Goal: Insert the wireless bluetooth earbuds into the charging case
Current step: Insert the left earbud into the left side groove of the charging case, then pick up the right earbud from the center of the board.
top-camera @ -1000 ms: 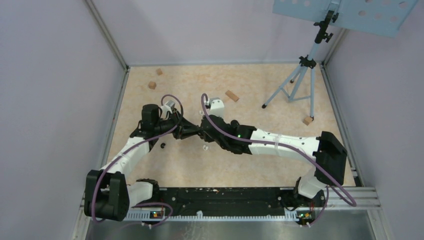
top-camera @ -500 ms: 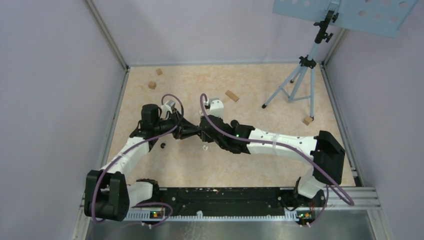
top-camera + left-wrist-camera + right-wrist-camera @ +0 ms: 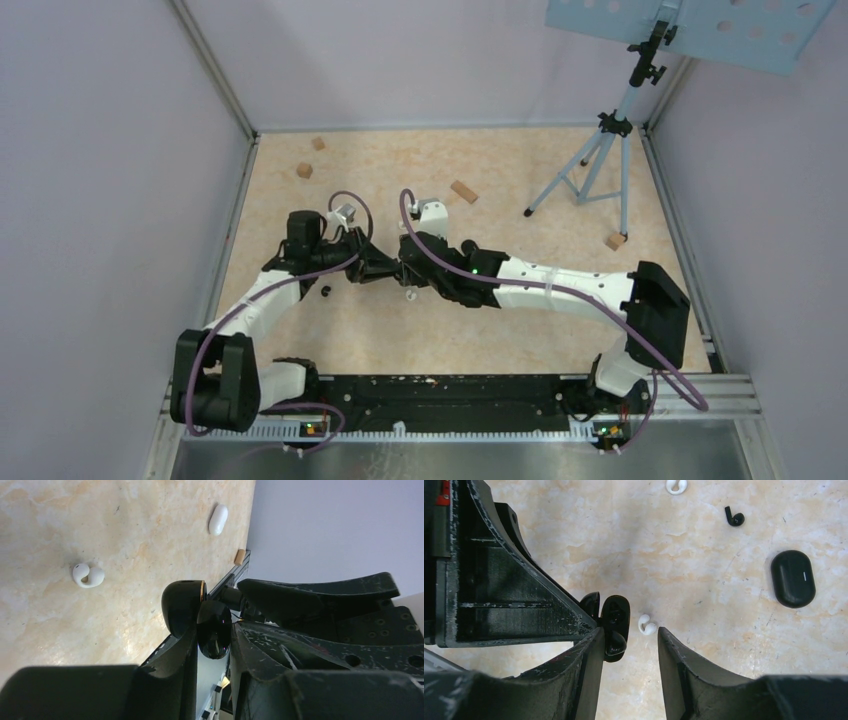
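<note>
Beige marbled bench (image 3: 520, 160), lilac walls, tripod (image 3: 613, 125) back right. Your left gripper (image 3: 212, 640) is clamped on the open black charging case (image 3: 182, 605). Your right gripper (image 3: 629, 632) sits beside it, jaws apart and empty. Can't tell if a bud is seated inside. White earbud (image 3: 647, 625) lies on the bench under the right jaws. Hold the case steady.

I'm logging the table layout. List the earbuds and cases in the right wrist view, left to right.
open black case → white earbud → second white earbud at the top edge → black earbud → closed black case
</note>
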Controlling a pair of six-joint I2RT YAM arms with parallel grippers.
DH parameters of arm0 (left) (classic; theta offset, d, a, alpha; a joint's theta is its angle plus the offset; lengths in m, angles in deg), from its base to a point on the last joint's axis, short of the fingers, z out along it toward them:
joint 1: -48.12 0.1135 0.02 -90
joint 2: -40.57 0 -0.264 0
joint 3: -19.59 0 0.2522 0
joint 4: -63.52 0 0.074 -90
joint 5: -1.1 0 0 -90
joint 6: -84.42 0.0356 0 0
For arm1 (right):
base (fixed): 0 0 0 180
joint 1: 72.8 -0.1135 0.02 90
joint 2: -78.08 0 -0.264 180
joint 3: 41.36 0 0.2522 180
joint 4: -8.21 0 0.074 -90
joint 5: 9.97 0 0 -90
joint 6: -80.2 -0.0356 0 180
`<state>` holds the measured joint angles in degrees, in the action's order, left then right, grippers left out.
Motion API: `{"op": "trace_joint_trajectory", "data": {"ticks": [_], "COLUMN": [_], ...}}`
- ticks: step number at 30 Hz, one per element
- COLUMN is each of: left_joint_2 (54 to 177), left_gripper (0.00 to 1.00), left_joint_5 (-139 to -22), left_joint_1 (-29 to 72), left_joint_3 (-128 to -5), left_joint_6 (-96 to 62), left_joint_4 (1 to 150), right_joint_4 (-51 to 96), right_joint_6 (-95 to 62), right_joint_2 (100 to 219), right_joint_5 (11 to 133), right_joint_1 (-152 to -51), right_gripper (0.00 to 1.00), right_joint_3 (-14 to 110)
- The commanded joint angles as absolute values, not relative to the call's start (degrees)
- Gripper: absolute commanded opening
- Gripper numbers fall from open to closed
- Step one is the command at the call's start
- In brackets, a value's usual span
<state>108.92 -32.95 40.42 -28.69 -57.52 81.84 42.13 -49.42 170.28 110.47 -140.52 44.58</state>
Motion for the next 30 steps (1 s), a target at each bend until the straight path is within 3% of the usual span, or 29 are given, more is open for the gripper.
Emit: {"op": "trace_joint_trajectory", "data": {"ticks": [1, 10, 16, 23, 30], "left_joint_2": [110.1, 110.9, 111.0, 110.5, 110.5], "left_gripper": [0.00, 0.00, 0.00, 0.00, 0.00], "left_joint_5": [-31.7, -29.7, -25.5, -28.4, -22.4], "left_joint_1": [40.0, 40.0, 40.0, 40.2, 40.2], "left_joint_3": [-28.2, -29.3, -30.7, -33.5, -32.4], "left_joint_6": [-53.1, -52.8, -51.1, -48.2, -43.6], "left_joint_4": [82.0, 80.8, 78.2, 84.3, 88.0], "right_joint_4": [37.2, 37.0, 35.7, 36.8, 40.6], "right_joint_6": [-50.4, -50.5, -52.3, -51.3, -38.9], "right_joint_2": [167.3, 165.6, 160.2, 157.4, 169.3], "right_joint_5": [108.8, 109.6, 111.1, 102.4, 92.7], "right_joint_1": [-141.7, -141.7, -139.7, -127.5, -118.3], "right_gripper": [0.44, 0.44, 0.35, 0.34, 0.33], "right_joint_3": [46.9, 46.1, 40.7, 32.8, 41.3]}}
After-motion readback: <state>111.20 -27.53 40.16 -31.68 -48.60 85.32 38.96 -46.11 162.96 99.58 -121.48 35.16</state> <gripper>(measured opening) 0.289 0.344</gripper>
